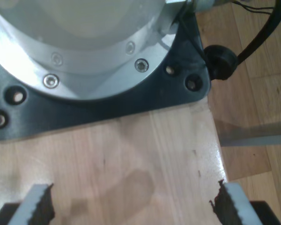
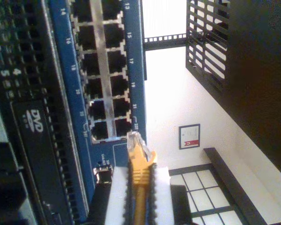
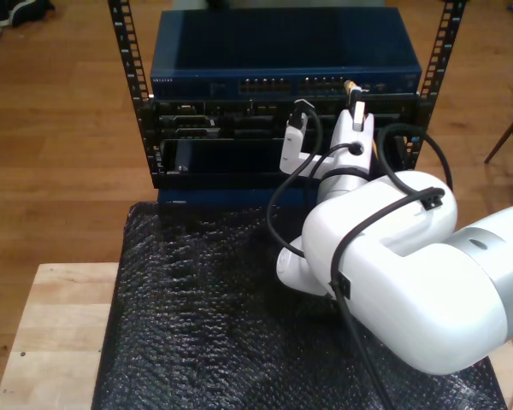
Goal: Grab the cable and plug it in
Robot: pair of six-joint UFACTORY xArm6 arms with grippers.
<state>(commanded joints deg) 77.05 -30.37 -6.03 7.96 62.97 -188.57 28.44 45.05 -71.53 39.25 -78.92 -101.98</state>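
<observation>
Grabbing done, plugging left: cable clamped between the closed fingers of my second gripper, clear plug poised just short of the network switch, near the last ports of the row, not yet seated. Second arm stretched up toward the rack in the exterior view. My first gripper spread wide, holding nothing, hanging over the wooden worktop beside an arm base.

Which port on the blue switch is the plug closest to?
The plug sits beside the last port in its row, labelled 23, at the port block's end.
</observation>
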